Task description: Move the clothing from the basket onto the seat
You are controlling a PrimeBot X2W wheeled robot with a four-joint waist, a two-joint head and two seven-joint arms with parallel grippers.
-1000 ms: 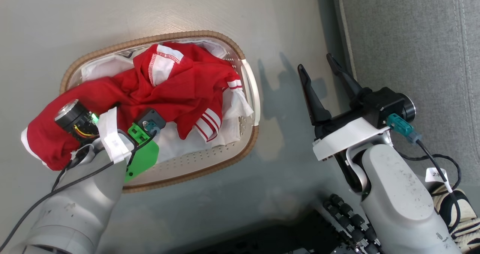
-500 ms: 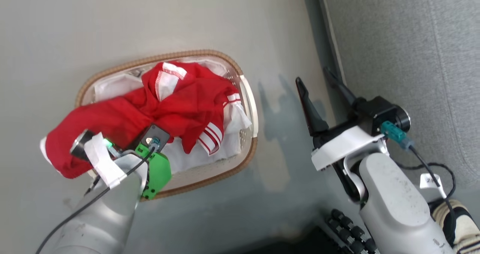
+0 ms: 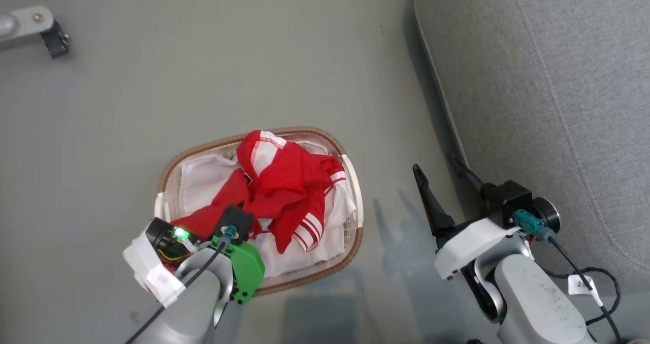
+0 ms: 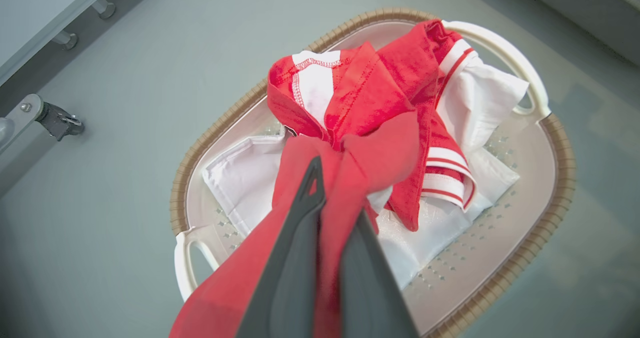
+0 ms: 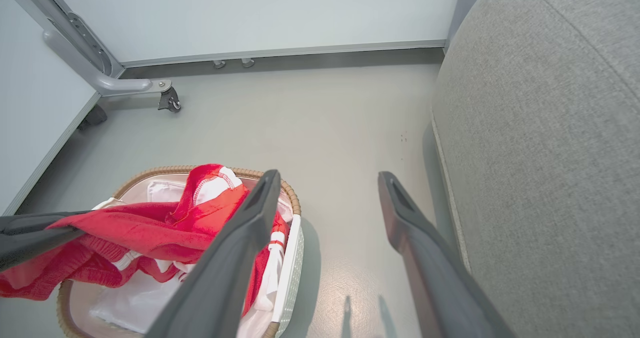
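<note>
Left gripper [image 4: 338, 188]: your jaws are closed tight on a fold of the red clothing [image 3: 289, 186], pinching it above the near end of the basket [image 4: 564, 178].
Clothing: most of it lies heaped in the basket on the white liner [image 4: 240, 178], with one stretched strand rising from the heap to your jaws.
Strand axis: it runs from the pinch away toward the basket's far end.
Seat [image 3: 558, 105]: it lies to your right of the basket, across a strip of grey floor [image 3: 254, 54], well apart from the pinch.
Right gripper [image 3: 434, 163]: its jaws are spread wide and empty, between basket and seat, near the cushion's edge.
Nearer arm: the right is closer to the seat, but the left has the cloth, so the carry looks like a lift followed by a rightward sweep.
Unclear: whether both garments are tangled together in the heap.
</note>
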